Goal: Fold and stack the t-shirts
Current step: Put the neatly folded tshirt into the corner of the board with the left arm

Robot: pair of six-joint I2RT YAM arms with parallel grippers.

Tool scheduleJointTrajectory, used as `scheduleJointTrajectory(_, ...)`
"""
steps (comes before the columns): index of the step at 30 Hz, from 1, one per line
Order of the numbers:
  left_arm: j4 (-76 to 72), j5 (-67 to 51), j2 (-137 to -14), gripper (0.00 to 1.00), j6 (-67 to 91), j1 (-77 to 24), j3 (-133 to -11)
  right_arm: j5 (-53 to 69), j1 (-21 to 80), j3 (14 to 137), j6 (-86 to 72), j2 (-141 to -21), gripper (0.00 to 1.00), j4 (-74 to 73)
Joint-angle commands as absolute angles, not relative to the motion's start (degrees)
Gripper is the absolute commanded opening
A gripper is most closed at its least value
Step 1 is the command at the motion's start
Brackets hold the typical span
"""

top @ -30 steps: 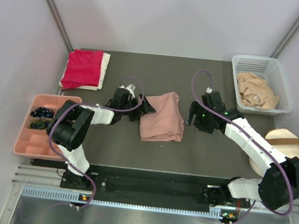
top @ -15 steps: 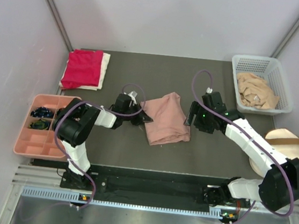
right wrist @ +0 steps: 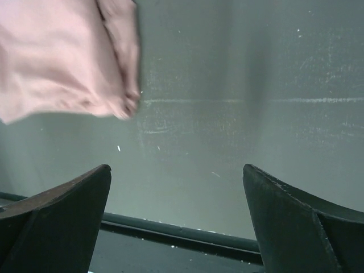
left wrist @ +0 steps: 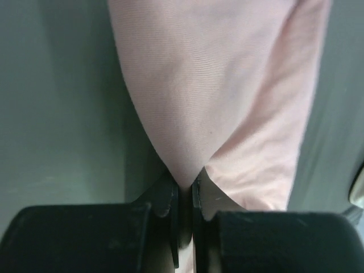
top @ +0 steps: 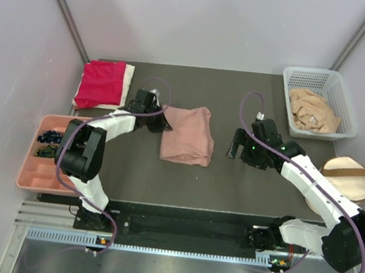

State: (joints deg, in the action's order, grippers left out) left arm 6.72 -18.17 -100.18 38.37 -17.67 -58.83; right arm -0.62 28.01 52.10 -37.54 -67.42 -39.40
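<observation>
Basket point(top: 314, 72) holds a tan t-shirt point(top: 312, 112) (crumpled); tray point(top: 42, 177) holds dark bits point(top: 50, 138)

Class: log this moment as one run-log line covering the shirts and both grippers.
pink t-shirt: folded | left gripper: shut on its edge | right gripper: open, empty | red t-shirt: atop white t-shirt

Four shirts: one dusty-pink t-shirt point(top: 185, 143), one red t-shirt point(top: 101, 82), one white t-shirt point(top: 129, 79), one tan t-shirt point(top: 312, 112). One basket point(top: 311, 73), one tray point(top: 27, 158), one round bag point(top: 349, 186). Two arms: left arm point(top: 115, 123), right arm point(top: 305, 174).

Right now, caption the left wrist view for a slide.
Left gripper shut on pink shirt, dark table beneath.
</observation>
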Motion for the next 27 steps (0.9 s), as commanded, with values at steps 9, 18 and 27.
scheduleJointTrajectory(9,23.7,-10.5,-98.5,0.0,17.0,-15.4,-79.6,-1.0,28.6,50.0,-37.8,-63.9,0.99,-39.4)
scheduleJointTrajectory(18,34.1,-6.5,-111.9,0.0,5.0,-13.5,-98.1,-0.3,28.7,47.7,-37.9,-64.1,0.99,-37.2)
scheduleJointTrajectory(27,41.6,4.0,-126.1,0.0,-2.9,-10.7,-117.8,4.0,28.7,46.2,-37.8,-68.2,0.99,-32.1)
